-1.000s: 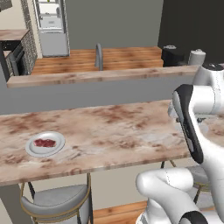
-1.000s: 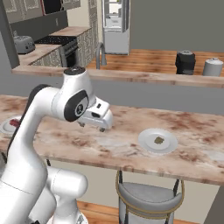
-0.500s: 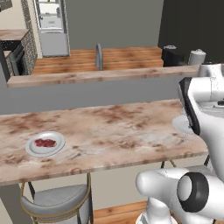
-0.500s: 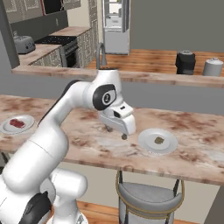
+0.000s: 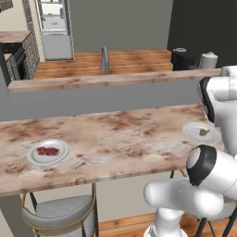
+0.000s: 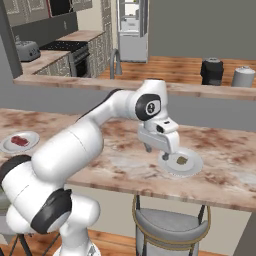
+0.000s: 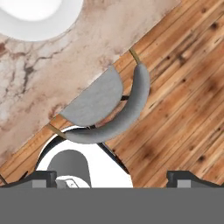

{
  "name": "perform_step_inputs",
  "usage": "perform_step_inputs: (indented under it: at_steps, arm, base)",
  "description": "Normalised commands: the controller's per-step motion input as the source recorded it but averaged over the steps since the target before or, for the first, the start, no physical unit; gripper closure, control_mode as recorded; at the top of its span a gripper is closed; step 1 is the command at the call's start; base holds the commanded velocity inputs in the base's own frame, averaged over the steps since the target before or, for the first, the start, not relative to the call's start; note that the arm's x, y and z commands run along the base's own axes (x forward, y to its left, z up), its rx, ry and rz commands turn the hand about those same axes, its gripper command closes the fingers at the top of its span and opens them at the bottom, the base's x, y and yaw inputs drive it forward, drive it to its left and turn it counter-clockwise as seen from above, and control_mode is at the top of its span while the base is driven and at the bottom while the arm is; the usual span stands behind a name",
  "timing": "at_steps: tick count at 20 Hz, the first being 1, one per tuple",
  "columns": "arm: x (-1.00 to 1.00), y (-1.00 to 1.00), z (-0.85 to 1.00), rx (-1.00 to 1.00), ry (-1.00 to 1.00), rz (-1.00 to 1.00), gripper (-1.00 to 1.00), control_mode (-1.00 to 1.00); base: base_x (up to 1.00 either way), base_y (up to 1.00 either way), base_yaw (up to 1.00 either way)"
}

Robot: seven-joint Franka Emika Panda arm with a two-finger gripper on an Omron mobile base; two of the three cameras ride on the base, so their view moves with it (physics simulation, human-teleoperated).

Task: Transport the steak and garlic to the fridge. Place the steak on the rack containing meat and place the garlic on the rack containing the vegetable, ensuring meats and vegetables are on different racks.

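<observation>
The steak point(image 5: 47, 151) lies on a white plate point(image 5: 32, 157) at the left end of the marble counter, also the steak point(image 6: 19, 141) far left in the right base view. The garlic point(image 6: 182, 160), a small brownish lump, sits on a second white plate point(image 6: 192, 169) near the counter's right front; the garlic point(image 5: 203, 132) shows beside my arm too. My gripper point(image 6: 156, 151) hangs open and empty just left of that plate, pointing down. In the hand view my gripper point(image 7: 112, 179) has wide-set tips, with the plate's rim point(image 7: 37, 26) at the top left. The fridge point(image 6: 132, 27) stands far back, the fridge point(image 5: 54, 28) with its door open.
A grey stool point(image 6: 170, 225) stands under the counter's front edge below the gripper, and another stool point(image 5: 60, 215) below the steak. Behind the counter runs a raised ledge point(image 6: 75, 82) with a black canister point(image 6: 212, 71) and a faucet point(image 5: 105, 59). A toaster point(image 6: 26, 50) and stove sit back left.
My arm has swung to the right over the counter, bringing the open gripper from mid-counter to the left side of the garlic's plate. The plates and food have not moved.
</observation>
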Motion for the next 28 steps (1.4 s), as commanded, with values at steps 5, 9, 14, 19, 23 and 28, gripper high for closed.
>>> perform_step_inputs:
  at_steps: [5,9,14,19,23,28]
  arm:
    - [0.37,-0.31,-0.13,0.01,0.01,0.01,-1.00,-1.00]
    - [0.38,-0.10,-0.21,0.01,-0.01,0.10,-1.00,-1.00]
    - [0.39,-0.05,-0.25,0.01,0.00,0.10,-1.00,-1.00]
    - [0.32,0.00,-0.32,0.00,0.00,0.05,-1.00,-1.00]
    - [0.19,-0.01,-0.29,0.00,0.00,0.04,-1.00,-1.00]
    - [0.23,-0.11,-0.23,0.01,-0.01,0.06,-1.00,-1.00]
  base:
    - [0.00,0.00,0.00]
    - [0.00,0.00,0.00]
    - [0.00,0.00,0.00]
    - [0.00,0.00,0.00]
    - [0.00,0.00,0.00]
    - [0.00,0.00,0.00]
